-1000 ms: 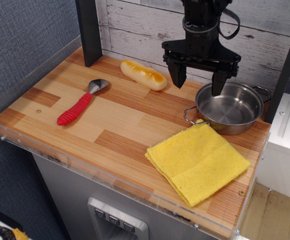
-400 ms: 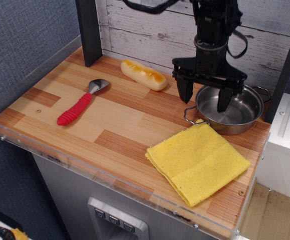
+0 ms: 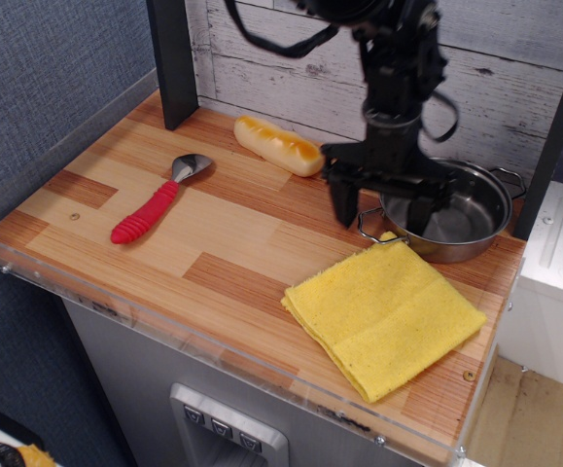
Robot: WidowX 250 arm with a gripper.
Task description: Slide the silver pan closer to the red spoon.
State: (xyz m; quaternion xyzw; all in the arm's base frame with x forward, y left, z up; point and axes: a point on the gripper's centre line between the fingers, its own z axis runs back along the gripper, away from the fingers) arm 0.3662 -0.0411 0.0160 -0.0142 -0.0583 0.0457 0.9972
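The silver pan [image 3: 461, 216] stands at the back right of the wooden table, with one wire loop handle toward the left front and one at the far right. The red spoon [image 3: 154, 203] lies at the left, bowl pointing to the back, a good way from the pan. My gripper [image 3: 385, 208] is open and low over the pan's left rim. One finger [image 3: 342, 202] is outside the pan above the table, and the other is inside the pan. It holds nothing.
A yellowish bread roll [image 3: 279, 145] lies at the back between spoon and pan. A folded yellow cloth [image 3: 384, 311] lies in front of the pan, touching its front rim. A black post [image 3: 174, 58] stands at the back left. A clear rim [image 3: 164, 326] edges the table.
My gripper has come down and shifted a little to the left, from above the pan to straddling its left rim. The pan, spoon, roll and cloth have not moved.
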